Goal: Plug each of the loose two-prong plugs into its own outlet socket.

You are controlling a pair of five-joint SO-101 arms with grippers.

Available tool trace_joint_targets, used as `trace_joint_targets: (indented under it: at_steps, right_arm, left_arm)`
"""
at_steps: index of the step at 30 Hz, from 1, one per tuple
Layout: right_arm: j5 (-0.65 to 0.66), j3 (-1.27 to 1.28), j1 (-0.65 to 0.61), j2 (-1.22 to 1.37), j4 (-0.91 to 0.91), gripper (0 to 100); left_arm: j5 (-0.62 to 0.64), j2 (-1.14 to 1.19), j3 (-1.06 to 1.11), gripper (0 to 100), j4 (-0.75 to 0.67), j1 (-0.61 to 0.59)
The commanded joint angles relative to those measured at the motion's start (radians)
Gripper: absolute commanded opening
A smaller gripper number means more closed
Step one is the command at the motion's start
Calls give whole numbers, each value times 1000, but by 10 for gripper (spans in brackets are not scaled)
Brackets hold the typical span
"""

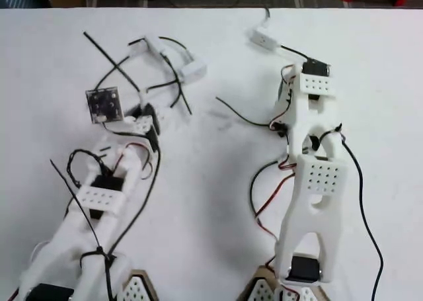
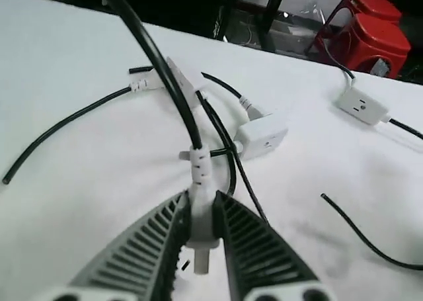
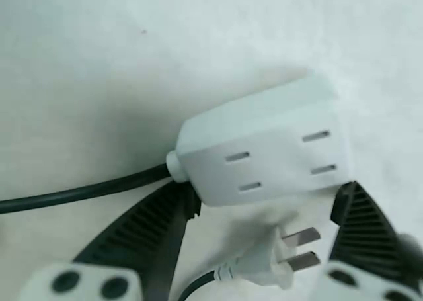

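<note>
Left tool [image 2: 200,202] pinches a white plug [image 2: 199,238], cord end toward the outlet socket [image 2: 261,137] lying near ahead on the bench [image 2: 73,202]; right tool [image 3: 268,205], spread, straddles another socket [image 3: 264,149].

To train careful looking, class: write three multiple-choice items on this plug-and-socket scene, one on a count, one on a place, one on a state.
1. Slots showing on the outlet socket in the right wrist view? A) two B) four C) six
2. Where is the white plug in the left wrist view? A) held in the left gripper B) in an outlet socket C) lying loose, untouched
3. The right gripper is: A) open B) shut on a plug C) shut on the outlet socket
Answers: 1B, four slots on its face; 2A, the jaws clamp it; 3A, its fingers stand wide apart.
</note>
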Motion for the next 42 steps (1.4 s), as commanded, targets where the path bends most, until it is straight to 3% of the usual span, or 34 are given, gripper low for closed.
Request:
trace_joint_targets:
  at_steps: [1, 3, 4, 6, 9, 14, 22, 25, 28, 33, 39, 42]
  right_arm:
    - [6, 9, -7, -16, -22, 323]
    - [6, 9, -7, -16, -22, 323]
    - [6, 9, -7, -16, -22, 323]
    - [6, 9, -12, -16, -22, 323]
    - [6, 9, -18, -16, -22, 323]
    - [6, 9, -18, -16, -22, 323]
    - [6, 9, -18, -16, -22, 323]
    - [6, 9, -18, -16, -22, 323]
    - [8, 8, -18, -16, -22, 323]
    - [8, 5, -24, -16, -22, 323]
    - [8, 2, -24, -21, -22, 323]
    - [8, -12, -24, -36, -13, 323]
  left_arm:
    - [-207, -24, -60, 24, 6, 5]
    - [-377, -19, -78, 24, 25, 13]
    - [-405, -16, -95, 24, 31, 25]
    - [-334, -16, -106, 24, 25, 38]
    - [-100, -16, -130, 24, 29, 25]
    - [124, -16, -150, 24, 31, -140]
    - [144, -28, -229, 24, 25, -211]
    - [37, -74, -206, 24, 31, -226]
    - [-66, -240, -104, 23, 25, -223]
    - [-183, -704, 163, 23, 26, -188]
    - [-212, -1176, 430, 23, 41, -213]
    - [-206, -1247, 404, 23, 201, -251]
